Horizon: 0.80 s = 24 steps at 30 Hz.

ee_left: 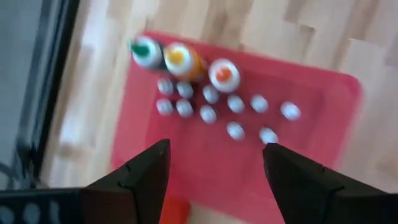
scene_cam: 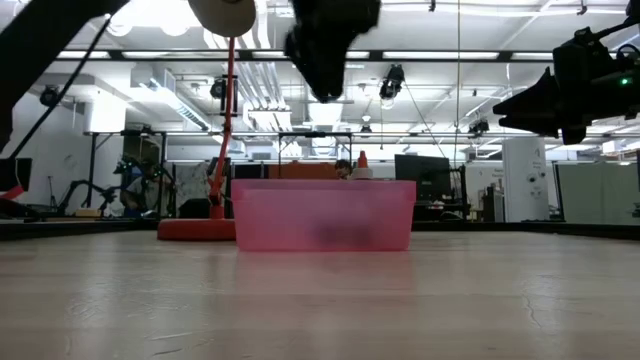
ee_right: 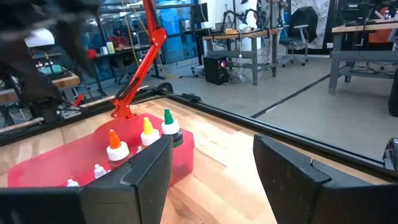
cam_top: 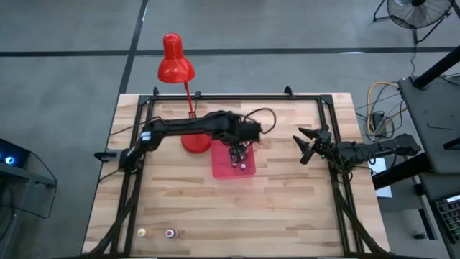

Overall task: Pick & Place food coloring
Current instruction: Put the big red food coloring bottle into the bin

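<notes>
left hand (cam_top: 241, 152) hangs open above tray (cam_top: 221, 167); right hand (cam_top: 307, 144) open

We see a pale matt wood-plank counter (cam_top: 287, 208), translucent glossy pink plastic tray (scene_cam: 325, 215) w/ plastic-looking bottles (ee_left: 211, 102), glossy red lamp (cam_top: 176, 65).

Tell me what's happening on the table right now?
The left gripper hangs open and empty above the translucent pink-red rectangular tray, which already holds a cluster of small white-capped food coloring bottles plus three taller ones tipped green, yellow and orange. Two more small bottles stand apart near the table's front edge. The right gripper waits open to the tray's right, holding nothing. A red desk lamp stands to the left of the tray.
</notes>
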{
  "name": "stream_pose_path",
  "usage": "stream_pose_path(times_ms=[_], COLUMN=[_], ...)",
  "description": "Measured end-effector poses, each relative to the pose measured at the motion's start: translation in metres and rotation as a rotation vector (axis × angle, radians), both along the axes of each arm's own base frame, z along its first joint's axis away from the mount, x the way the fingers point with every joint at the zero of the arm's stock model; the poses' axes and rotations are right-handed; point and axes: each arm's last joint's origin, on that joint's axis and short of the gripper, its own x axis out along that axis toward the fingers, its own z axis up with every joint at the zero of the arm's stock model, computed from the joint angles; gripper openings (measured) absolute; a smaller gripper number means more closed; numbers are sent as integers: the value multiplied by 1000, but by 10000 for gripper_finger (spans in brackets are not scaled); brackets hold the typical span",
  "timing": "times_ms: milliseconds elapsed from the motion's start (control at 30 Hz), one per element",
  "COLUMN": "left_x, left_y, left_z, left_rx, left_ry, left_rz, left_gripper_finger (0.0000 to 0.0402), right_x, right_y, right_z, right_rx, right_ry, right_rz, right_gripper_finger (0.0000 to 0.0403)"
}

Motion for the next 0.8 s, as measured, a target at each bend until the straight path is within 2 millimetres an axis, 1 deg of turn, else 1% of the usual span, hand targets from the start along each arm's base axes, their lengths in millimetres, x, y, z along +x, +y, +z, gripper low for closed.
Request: stream_pose_path(times_ms=[67,133,167,267,367,500,567,700,800], left_x=[-11,-18,-20,-34,-50,-69,-83,-110,-124], left_y=[-17,-36,-46,-75,-97,-121,-134,-153,-164], left_z=[7,9,11,13,15,5,-1,-13,-26], left_rx=[-19,-35,-49,-110,-141,-165,-180,-210,-240], left_ry=[17,33,10,13,10,45,62,93,132], left_rz=[41,68,71,69,98,166,212,351,474], left_gripper_finger=[227,227,227,227,227,227,227,227,227], right_x=[0,0,0,0,0,0,0,0,0], right_y=[0,0,0,0,0,0,0,0,0], right_z=[0,0,0,0,0,0,0,0,0], right_rx=[-1,0,0,-1,-1,0,-1,-1,0], right_ry=[1,0,0,0,0,0,0,1,0], right_rz=[0,0,0,0,0,0,0,0,0], right_gripper_finger=[215,215,215,215,215,215,215,215,215])
